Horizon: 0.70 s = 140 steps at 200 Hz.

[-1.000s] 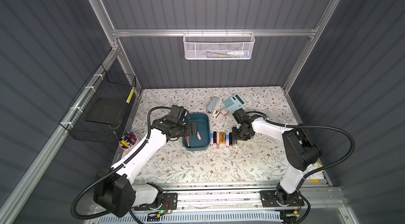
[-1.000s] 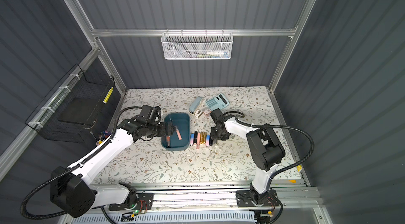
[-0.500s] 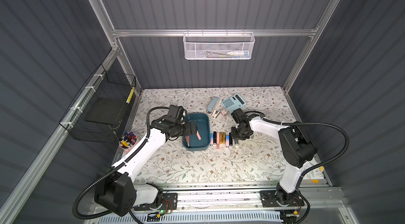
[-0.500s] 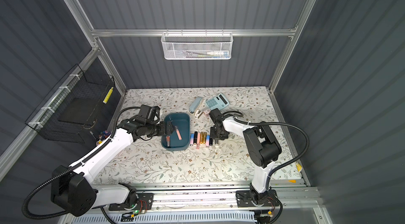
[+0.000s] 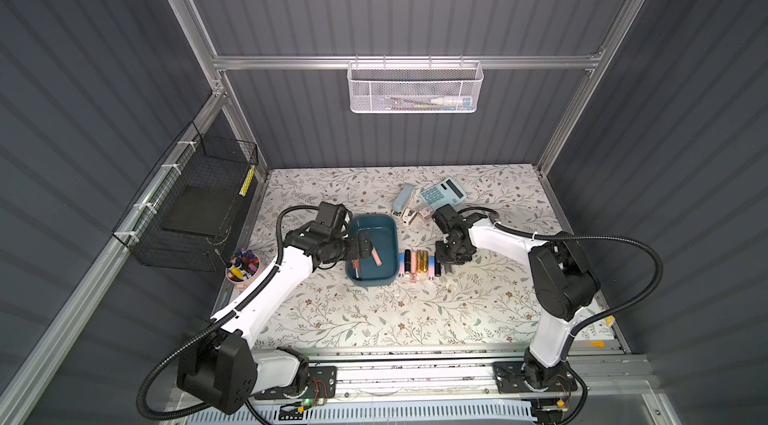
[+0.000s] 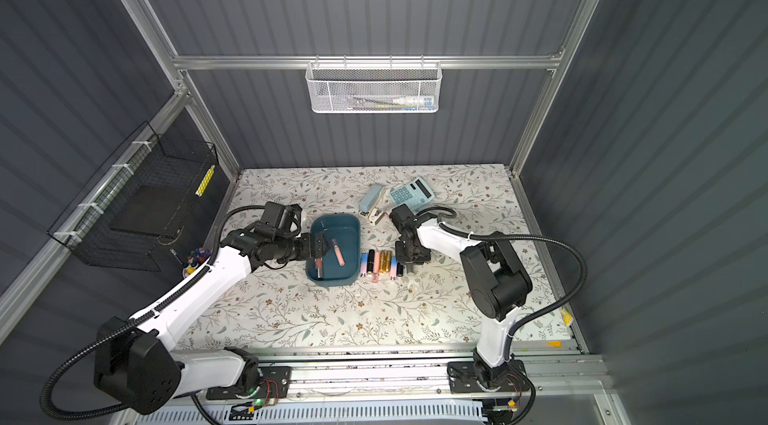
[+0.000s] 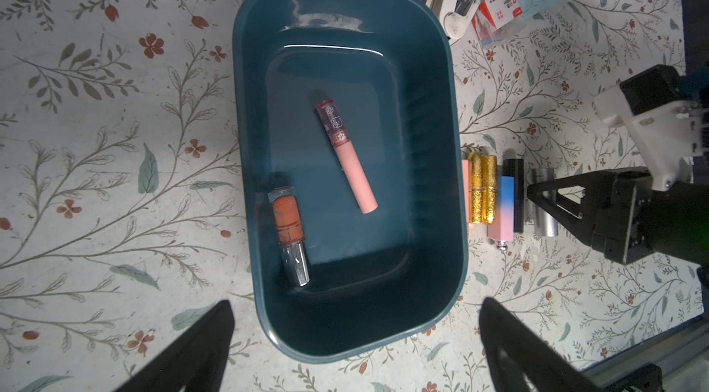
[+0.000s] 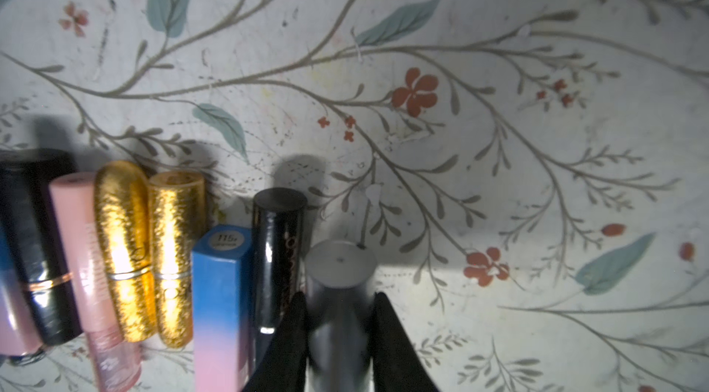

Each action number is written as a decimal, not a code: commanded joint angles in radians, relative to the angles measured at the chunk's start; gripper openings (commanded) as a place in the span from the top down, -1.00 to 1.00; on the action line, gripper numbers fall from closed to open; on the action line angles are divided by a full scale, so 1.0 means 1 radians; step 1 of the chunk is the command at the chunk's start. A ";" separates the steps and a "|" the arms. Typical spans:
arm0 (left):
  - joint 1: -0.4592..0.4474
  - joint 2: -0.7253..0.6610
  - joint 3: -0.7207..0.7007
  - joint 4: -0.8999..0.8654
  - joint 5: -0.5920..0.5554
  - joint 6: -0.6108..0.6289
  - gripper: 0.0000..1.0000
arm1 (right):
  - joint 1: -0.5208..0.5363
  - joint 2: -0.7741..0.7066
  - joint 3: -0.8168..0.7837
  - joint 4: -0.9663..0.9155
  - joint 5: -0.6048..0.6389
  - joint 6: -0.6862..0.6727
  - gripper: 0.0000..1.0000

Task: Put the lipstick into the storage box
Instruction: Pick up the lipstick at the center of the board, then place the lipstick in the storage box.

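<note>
Right fingers [image 8: 387,332]: closed narrow on the grey lipstick [image 8: 339,263], one finger on each side of its barrel, with the flat cap end sticking out past the tips. The tube looks slightly blurred in the right wrist view. I cannot tell whether it rests on the counter [image 5: 374,319] or is lifted.

Grey lipstick position: the end of the row of lipsticks [image 5: 419,263] farthest from the storage box [image 5: 372,217], just beside a black tube [image 8: 278,256]. The rest of the row, in order toward the box: that black tube, blue-to-pink tube, two gold tubes, pale pink tube, black tube, blue-to-pink tube. All lie parallel on the counter, and the row sits just beside the box's long wall.

Left fingers [image 7: 203,348]: spread wide and holding nothing, hanging above the near end of the storage box.

Box contents: pink lip gloss [image 7: 347,162] lying diagonally near the middle, and orange lip gloss [image 7: 289,225] with a clear end along one wall. The two are apart.

Behind the box: stapler [image 5: 404,198] and calculator [image 5: 440,192].
</note>
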 commanded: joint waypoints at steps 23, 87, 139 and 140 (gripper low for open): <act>0.013 -0.049 -0.025 -0.020 -0.008 0.019 -0.99 | 0.024 -0.034 0.102 -0.085 0.034 -0.020 0.46; 0.030 -0.082 -0.059 -0.023 -0.017 0.021 -0.99 | 0.081 0.039 0.303 -0.154 0.028 -0.034 0.46; 0.052 -0.110 -0.084 -0.033 -0.010 0.031 -1.00 | 0.147 0.150 0.529 -0.220 0.015 -0.054 0.45; 0.053 -0.111 -0.086 -0.033 -0.010 0.032 -1.00 | 0.148 0.152 0.532 -0.221 0.015 -0.055 0.45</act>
